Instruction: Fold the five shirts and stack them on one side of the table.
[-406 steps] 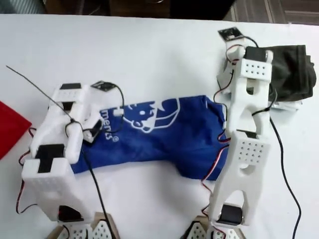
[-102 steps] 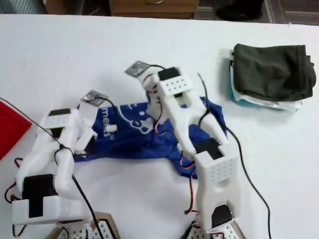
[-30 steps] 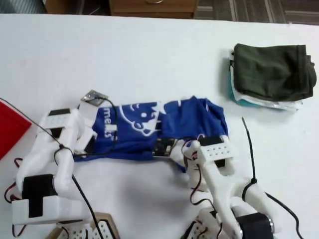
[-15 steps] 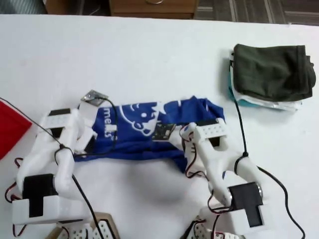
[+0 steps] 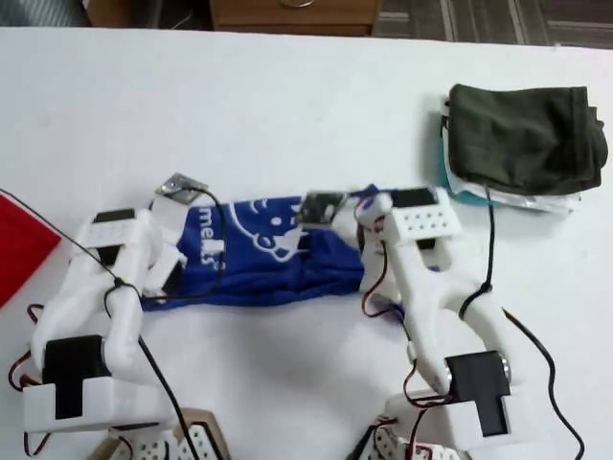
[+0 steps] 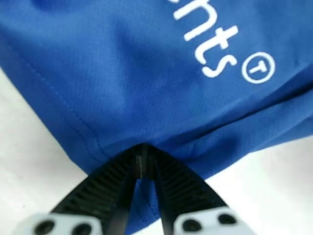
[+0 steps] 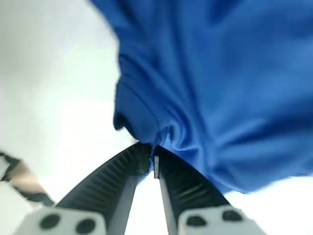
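Two black fingers of the left gripper (image 6: pixel 142 165) meet at their tips in the left wrist view, pinched onto a fold at the hem of the blue shirt (image 6: pixel 122 73). The cloth puckers into small creases where they bite. White lettering runs across the shirt, and the white table (image 6: pixel 29 161) shows on either side of the hem.

In the right wrist view, the right gripper (image 7: pixel 149 164) is likewise clamped, its tips nipping a bunched edge of the same blue shirt (image 7: pixel 220 88). The fabric gathers into deep folds at that point, with the table (image 7: pixel 49 73) pale beside it.

From the high view, the blue shirt (image 5: pixel 268 264) lies as a long, rumpled band across the middle of the table (image 5: pixel 287 105), white print facing up. The left gripper is at its left end and the right gripper at its right end. Well apart, near the table's right edge, sits a stack of folded shirts (image 5: pixel 522 144), a dark green one on top. A red shirt (image 5: pixel 19 244) lies at the left edge.
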Available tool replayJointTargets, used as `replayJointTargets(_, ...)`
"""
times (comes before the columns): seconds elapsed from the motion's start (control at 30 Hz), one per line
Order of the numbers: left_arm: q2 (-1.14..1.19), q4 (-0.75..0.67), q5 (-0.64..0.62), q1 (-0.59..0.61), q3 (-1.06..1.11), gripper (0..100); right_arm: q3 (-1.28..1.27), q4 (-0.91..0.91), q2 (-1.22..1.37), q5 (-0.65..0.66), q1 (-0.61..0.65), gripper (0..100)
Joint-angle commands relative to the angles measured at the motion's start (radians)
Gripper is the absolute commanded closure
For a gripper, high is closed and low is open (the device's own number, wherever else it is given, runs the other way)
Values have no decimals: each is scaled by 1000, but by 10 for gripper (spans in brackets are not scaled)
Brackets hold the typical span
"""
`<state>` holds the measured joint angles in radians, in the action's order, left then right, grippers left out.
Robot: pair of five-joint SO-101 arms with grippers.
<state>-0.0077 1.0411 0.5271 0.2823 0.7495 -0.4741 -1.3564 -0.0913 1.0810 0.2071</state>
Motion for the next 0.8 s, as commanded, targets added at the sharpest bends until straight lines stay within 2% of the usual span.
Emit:
replayJointTargets(0.0,17,-34,-3,31,-25,975,146,-8,15,-3,-21,981)
replayJointTargets(0.27,17,-34,-3,31,-25,975,489,-10,286,-6,-16,981)
replayJointTargets(0.4,17,-34,-3,31,-25,975,675,-77,452,-8,-15,981)
replayJointTargets(0.67,17,-34,-3,31,-25,975,1062,-219,676,-114,-15,979)
replayJointTargets(0.77,17,-34,-3,31,-25,975,1200,-292,687,-204,-22,920)
